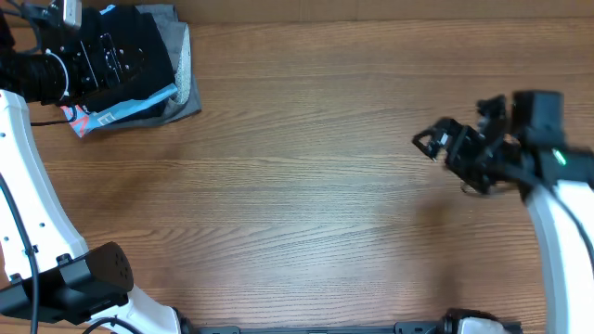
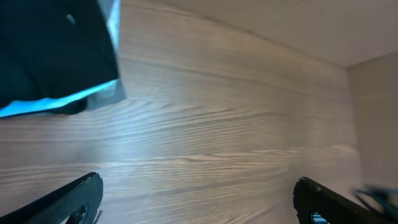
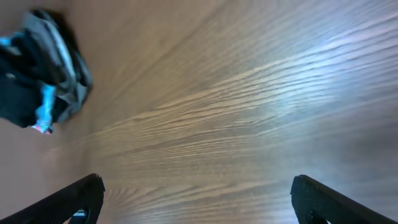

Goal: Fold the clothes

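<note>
The black T-shirt (image 1: 156,56) lies folded on top of a pile at the table's far left corner. It also shows in the left wrist view (image 2: 50,50) at the upper left and, small and blurred, in the right wrist view (image 3: 18,99). My left gripper (image 1: 111,57) hovers over the pile; in its own view (image 2: 199,202) its fingers are wide apart and empty above bare wood. My right gripper (image 1: 425,144) is open and empty over the table's right side, far from the pile; only wood lies between its fingers (image 3: 199,199).
Under the black shirt lie a light blue tee (image 1: 121,111) with lettering and a grey folded garment (image 1: 188,83). The wooden table (image 1: 306,204) stretches between the two arms. The arm bases stand along the front edge.
</note>
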`<control>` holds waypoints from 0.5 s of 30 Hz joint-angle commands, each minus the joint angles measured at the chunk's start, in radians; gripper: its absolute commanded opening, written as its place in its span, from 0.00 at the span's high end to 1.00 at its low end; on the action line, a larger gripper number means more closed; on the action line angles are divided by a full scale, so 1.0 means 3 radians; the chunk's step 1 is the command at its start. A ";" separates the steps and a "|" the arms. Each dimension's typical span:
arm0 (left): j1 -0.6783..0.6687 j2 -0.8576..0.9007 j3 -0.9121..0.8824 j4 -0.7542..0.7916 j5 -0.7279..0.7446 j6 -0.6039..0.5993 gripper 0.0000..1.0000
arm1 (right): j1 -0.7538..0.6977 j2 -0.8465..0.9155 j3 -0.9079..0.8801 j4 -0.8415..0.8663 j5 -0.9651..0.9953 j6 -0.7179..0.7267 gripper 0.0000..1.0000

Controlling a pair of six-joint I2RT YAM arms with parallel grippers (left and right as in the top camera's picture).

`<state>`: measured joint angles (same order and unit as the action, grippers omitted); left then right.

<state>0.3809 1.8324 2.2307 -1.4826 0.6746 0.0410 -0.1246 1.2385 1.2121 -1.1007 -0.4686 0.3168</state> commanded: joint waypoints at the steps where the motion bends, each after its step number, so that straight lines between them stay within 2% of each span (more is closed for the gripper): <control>1: 0.0000 -0.0117 0.0034 -0.0005 -0.0299 0.0088 0.00 | 0.0003 -0.0617 0.0043 -0.0220 0.0296 -0.0036 0.00; 8: 0.0000 -0.0116 0.0034 -0.0006 -0.0720 0.0089 0.00 | 0.0003 -0.1648 0.0041 -0.0549 0.0340 -0.0020 0.00; 15: 0.0000 -0.0116 0.0034 -0.0006 -0.0963 0.0089 0.00 | 0.0003 -0.2083 0.0041 -0.0654 0.0340 -0.0022 0.00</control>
<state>0.3809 1.8324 2.2307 -1.4822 0.4404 0.0528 -0.1246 0.6258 1.2137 -1.3018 -0.3840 0.3138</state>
